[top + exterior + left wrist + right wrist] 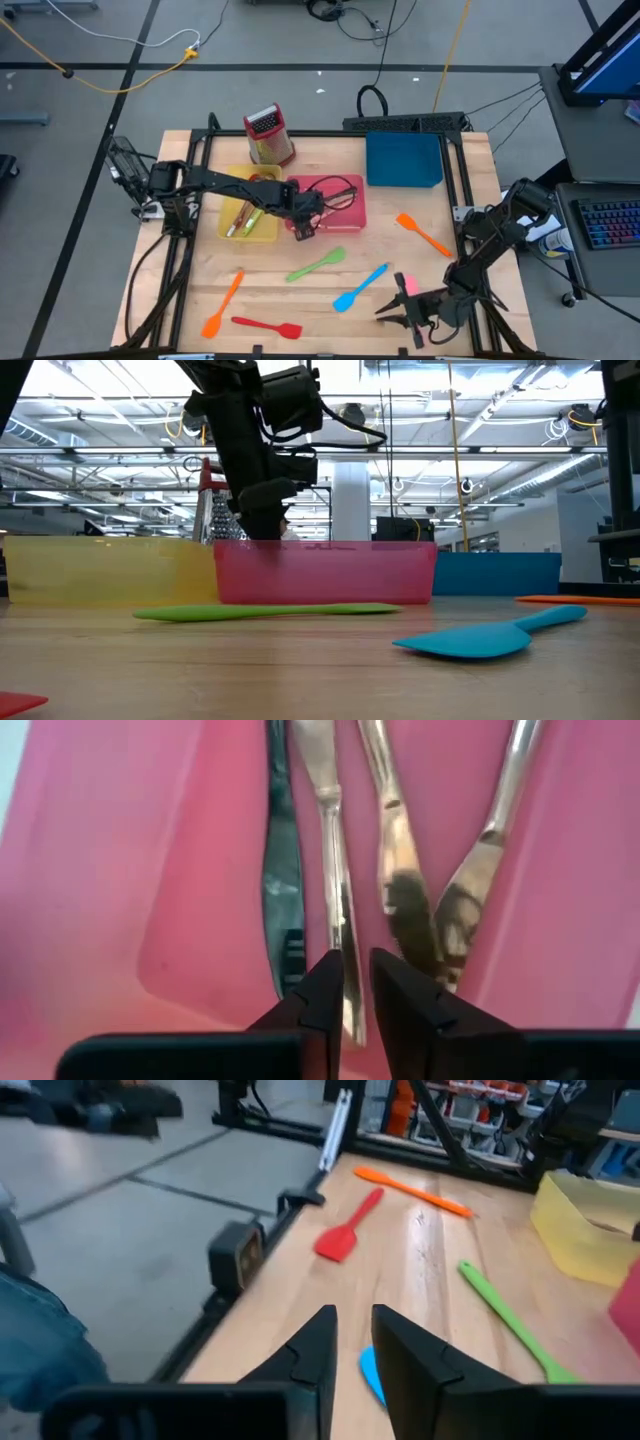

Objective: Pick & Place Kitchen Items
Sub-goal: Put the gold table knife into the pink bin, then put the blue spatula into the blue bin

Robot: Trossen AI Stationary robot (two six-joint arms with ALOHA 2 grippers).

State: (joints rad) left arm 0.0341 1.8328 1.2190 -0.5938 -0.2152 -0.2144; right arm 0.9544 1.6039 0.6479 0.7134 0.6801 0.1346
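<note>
A: From above, the left gripper [305, 228] sits over the near-left corner of the pink tray [345, 215]. Overhead I can make out long cutlery inside; its wrist camera shows four pieces of cutlery [335, 900] lying side by side on the pink floor, one dark, three copper-coloured.

B: Fingers?

A: Parted by a narrow gap, tips just above the cutlery, nothing pinched between them.

B: Right arm?

A: The right gripper [412, 318] is well above the table's near right part, beside a pink utensil [409, 287] partly hidden under the arm. Fingers a slit apart, nothing between them.

B: Loose items?

A: Green spatula [318, 265], blue spatula [361, 288], red spatula [268, 326], two orange ones [222, 304] [423, 234] on bare wood. Table-level view cuts the red one off at the corner.

B: Yellow tray [262, 232]?

A: A few utensils inside; kinds unclear.
</note>
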